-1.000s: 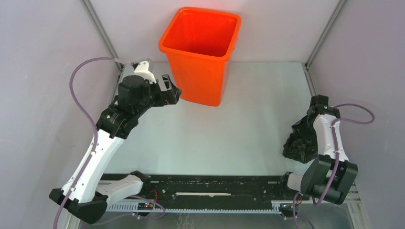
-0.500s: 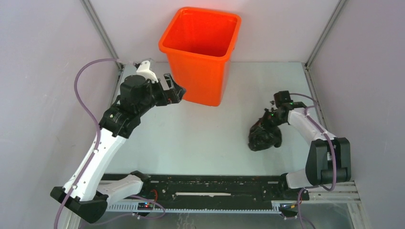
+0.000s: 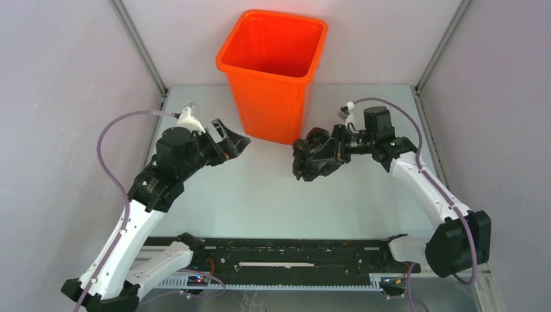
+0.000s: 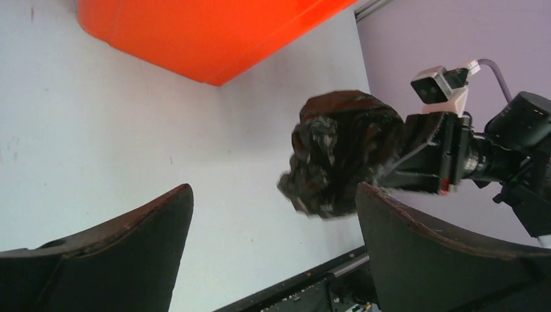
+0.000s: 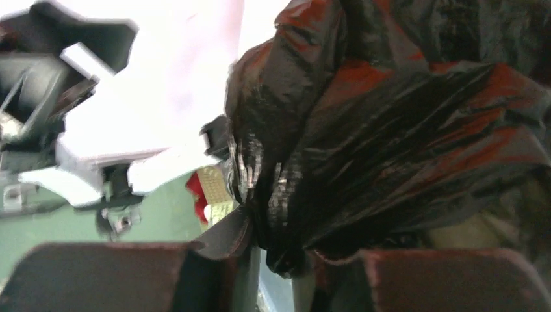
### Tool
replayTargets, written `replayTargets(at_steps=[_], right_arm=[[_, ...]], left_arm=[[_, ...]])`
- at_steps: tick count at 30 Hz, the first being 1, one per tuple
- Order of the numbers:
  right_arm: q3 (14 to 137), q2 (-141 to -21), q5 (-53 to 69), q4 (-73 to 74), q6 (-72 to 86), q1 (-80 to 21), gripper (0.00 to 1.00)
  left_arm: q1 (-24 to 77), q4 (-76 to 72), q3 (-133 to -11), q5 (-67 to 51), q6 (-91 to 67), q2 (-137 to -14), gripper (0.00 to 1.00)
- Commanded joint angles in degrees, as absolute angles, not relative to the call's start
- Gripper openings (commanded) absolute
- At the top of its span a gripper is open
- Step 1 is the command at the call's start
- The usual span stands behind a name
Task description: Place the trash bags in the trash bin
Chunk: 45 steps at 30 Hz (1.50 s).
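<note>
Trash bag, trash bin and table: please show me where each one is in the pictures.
trash bag [image 3: 315, 156]: top external view, middle of the crumpled black bundle.
trash bin [image 3: 269, 107]: top external view, orange front wall.
table [image 3: 260, 195]: top external view, bare surface between the arms.

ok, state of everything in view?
bin: upright, nothing visible inside.
left gripper: open, empty.
right gripper: shut on bag.
bag: bunched up, held beside the bin, not in it.

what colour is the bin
The bin is bright orange, clearest in the top external view.
</note>
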<state>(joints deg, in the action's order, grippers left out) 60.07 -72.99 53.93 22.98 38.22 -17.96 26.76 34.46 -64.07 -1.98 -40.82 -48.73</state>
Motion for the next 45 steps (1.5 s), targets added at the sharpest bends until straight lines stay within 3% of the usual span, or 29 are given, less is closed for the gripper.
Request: replayTargets(at_steps=[1,4,6,9,12,21,22,23,24,26,30,37,41,45], right_arm=[[58.7,-82.6,39.7,41.8,26.6,-13.7,0.38],[58.4,-86.6,38.9,46.4,21.2,-13.6,0.47],[58.4,-84.0,37.7,46.7,20.0,-13.7,0.62],[58.4,-79.0,36.1,46.7,19.4,-13.5,0.71],[58.8,-76.5,32.1,49.7,19.0,-13.1,0.73],[66.1,-66.2,2.2,58.8,20.3,-20.1,0.77],[66.2,-64.7,1.1,58.0,20.6,-20.4,0.82],[65.9,-63.8,0.2,56.8,21.2,-20.4,0.97],[65.0,-63.2,-2.1,54.1,21.3,-20.4,0.99],[62.3,-63.9,-5.2,49.5,22.6,-18.9,1.0],[65.7,-69.9,12.7,45.7,23.1,-8.2,0.95],[68.8,-77.2,8.0,43.0,24.1,-19.5,0.98],[69.1,-83.7,5.4,47.3,25.6,-20.0,0.89],[69.5,-86.8,12.7,45.6,22.9,-20.7,0.73]], left_arm=[[27.0,34.0,-60.5,-4.6,-46.6,-49.9,1.0],[27.0,32.9,-59.8,-8.9,-48.0,-53.9,1.0],[27.8,32.5,-60.7,-12.0,-47.9,-57.9,1.0],[31.0,32.5,-63.6,-13.4,-46.7,-63.7,1.0],[35.2,31.7,-66.7,-13.5,-45.3,-69.5,1.0],[41.5,24.6,-69.7,-15.3,-37.8,-78.6,0.99],[41.5,23.8,-69.4,-16.1,-36.6,-78.9,1.0],[41.5,22.8,-69.0,-16.9,-35.0,-79.3,1.0],[41.5,22.0,-68.4,-17.5,-33.9,-79.7,1.0],[41.6,20.8,-67.6,-17.2,-32.5,-80.3,1.0],[41.5,20.4,-66.7,-15.4,-28.6,-81.0,1.0],[41.5,23.3,-67.2,-13.5,-16.6,-83.9,1.0],[40.9,27.3,-69.0,-20.5,-12.1,-87.1,0.98],[40.5,32.9,-72.0,-15.4,-13.5,-88.1,1.0]])
